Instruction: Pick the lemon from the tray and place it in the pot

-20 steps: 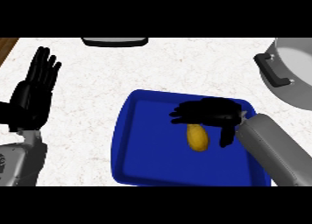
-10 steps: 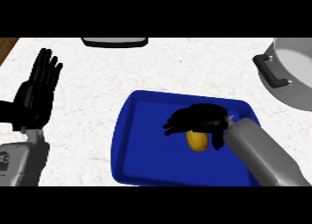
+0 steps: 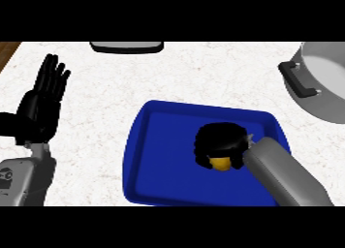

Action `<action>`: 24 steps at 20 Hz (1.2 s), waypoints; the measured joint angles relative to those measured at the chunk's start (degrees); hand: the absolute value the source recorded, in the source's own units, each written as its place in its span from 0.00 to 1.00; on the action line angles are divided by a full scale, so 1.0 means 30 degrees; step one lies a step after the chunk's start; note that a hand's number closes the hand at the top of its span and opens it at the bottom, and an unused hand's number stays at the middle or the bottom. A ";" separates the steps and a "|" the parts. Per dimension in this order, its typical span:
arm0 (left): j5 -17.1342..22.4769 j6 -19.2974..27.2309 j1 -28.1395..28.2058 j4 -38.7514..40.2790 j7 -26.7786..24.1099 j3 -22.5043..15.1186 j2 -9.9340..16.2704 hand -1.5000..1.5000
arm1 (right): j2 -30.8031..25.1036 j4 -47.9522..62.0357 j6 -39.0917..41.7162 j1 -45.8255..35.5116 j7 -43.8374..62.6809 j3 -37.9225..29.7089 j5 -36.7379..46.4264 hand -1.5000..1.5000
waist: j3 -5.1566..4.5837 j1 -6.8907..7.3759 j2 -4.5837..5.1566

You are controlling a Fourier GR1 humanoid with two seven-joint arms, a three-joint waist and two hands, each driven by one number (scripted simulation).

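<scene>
A yellow lemon (image 3: 220, 163) lies in the middle of the blue tray (image 3: 155, 160), mostly covered from above. My right hand (image 3: 218, 140) is curled round the lemon, so only its near end shows under the fingers. The grey pot (image 3: 331, 81) with a dark side handle stands at the far right edge, well apart from the tray. My left hand (image 3: 41, 104) rests at the left, fingers straight and pointing up, holding nothing.
A dark flat object with a grey rim (image 3: 127, 46) sits at the counter's far edge. The white speckled counter (image 3: 190, 72) stretches between tray and pot. A wooden strip (image 3: 0, 55) shows at the far left corner.
My right hand has come down over the lemon and its fingers have curled round it, hiding most of the fruit. The left hand has barely shifted.
</scene>
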 measured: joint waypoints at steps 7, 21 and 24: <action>0.0065 -0.0094 -0.0397 0.0186 0.0166 0.0348 0.0152 0.50 | -0.0293 -0.1593 -0.0772 0.1130 0.0046 -0.1162 0.0108 1.00 | 0.0092 -0.0142 0.0101; 0.0005 0.0064 -0.0301 -0.0571 0.0695 0.0342 0.0217 0.50 | 0.0314 0.0380 -0.3483 -0.1183 1.4539 -1.0897 -0.0447 1.00 | 0.0146 -0.0245 0.0637; -0.0022 -0.0019 -0.0362 -0.0575 0.0672 0.0266 0.0247 0.50 | 0.0115 0.0768 -0.5072 -0.2311 1.8610 -1.2567 0.0519 1.00 | 0.0108 0.0004 0.0667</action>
